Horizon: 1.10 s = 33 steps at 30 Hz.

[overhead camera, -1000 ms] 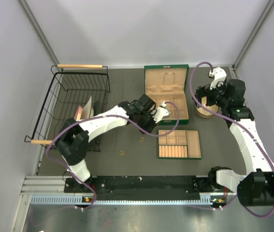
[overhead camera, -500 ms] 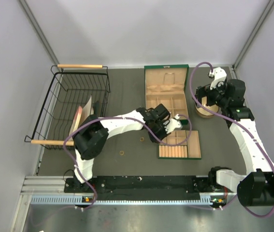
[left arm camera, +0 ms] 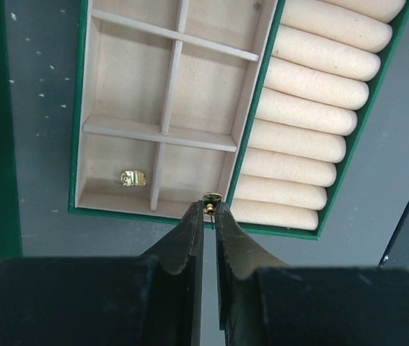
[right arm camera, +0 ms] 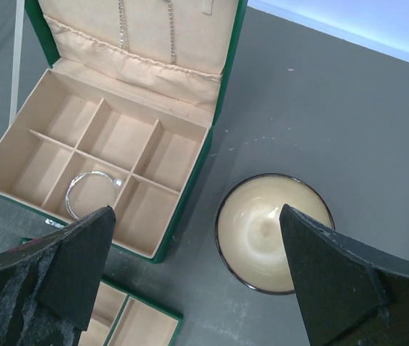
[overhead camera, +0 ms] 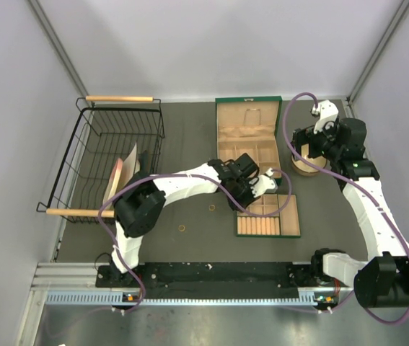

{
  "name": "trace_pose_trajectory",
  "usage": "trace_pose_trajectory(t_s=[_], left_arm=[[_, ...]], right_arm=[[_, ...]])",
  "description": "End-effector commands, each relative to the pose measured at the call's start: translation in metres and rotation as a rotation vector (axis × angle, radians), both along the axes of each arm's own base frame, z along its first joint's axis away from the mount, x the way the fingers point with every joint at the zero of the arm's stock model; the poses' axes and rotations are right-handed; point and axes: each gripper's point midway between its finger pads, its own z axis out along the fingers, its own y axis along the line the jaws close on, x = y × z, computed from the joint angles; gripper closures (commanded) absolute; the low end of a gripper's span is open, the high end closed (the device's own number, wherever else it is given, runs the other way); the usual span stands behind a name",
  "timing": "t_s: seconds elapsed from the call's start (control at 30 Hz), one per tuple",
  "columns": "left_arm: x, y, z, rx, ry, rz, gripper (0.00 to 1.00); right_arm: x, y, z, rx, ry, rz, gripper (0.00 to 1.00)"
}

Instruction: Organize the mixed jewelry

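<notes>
Stud (left arm camera: 212,196), apparently, in left gripper (left arm camera: 208,206), now over tray (left arm camera: 204,94)

A dark grey matte surface (overhead camera: 190,137) is enclosed on three sides by plain pale grey-white walls (overhead camera: 190,43), with slim metal struts (overhead camera: 55,43) in the back corners. A ribbed aluminium rail (overhead camera: 190,297) edges its near side. The light is soft and even.

1. My left arm (overhead camera: 182,184) reaches low and to the right across the tabletop, elbow bent
2. The left pincer (left arm camera: 209,209) points downward, jaws almost together, nipping a tiny gold stud (left arm camera: 212,197) at the very tips
3. My right arm (overhead camera: 370,209) stretches far forward, wrist folded leftward
4. The right pincer (right arm camera: 195,216) faces left and slightly down, jaws spread wide apart
</notes>
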Motion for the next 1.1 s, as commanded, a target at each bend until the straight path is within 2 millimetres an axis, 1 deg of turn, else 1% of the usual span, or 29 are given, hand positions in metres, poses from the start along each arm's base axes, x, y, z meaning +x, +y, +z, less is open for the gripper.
trace_pose_trajectory(t_s=[0.0,0.33,0.37,0.47,0.7,0.93,1.03,1.07], left_arm=[[0.007,-0.014,-0.001,-0.022,-0.028,-0.023,1.0],[0.009,-0.015,-0.009,-0.009,-0.029,-0.022,0.99],[0.01,-0.015,-0.01,-0.007,-0.031,-0.022,0.96],[0.01,-0.015,-0.009,-0.008,-0.033,-0.024,0.92],[0.011,-0.014,-0.002,-0.018,-0.046,-0.024,0.8],[0.011,-0.013,-0.001,-0.018,-0.046,-0.022,0.73],[0.011,-0.014,0.003,-0.026,-0.052,-0.025,0.72],[0.011,-0.014,0.007,-0.033,-0.058,-0.025,0.72]], right_arm=[[0.004,-0.002,0.005,-0.012,-0.027,0.002,0.01],[0.004,-0.001,0.004,-0.014,-0.024,0.003,0.01],[0.004,-0.001,0.004,-0.015,-0.023,0.005,0.01],[0.003,-0.002,0.004,-0.015,-0.023,0.003,0.01],[0.003,-0.002,0.005,-0.014,-0.027,0.003,0.01],[0.003,-0.002,0.006,-0.014,-0.03,0.003,0.01],[0.003,-0.002,0.005,-0.014,-0.027,0.003,0.01],[0.003,-0.001,0.005,-0.014,-0.027,0.004,0.01]])
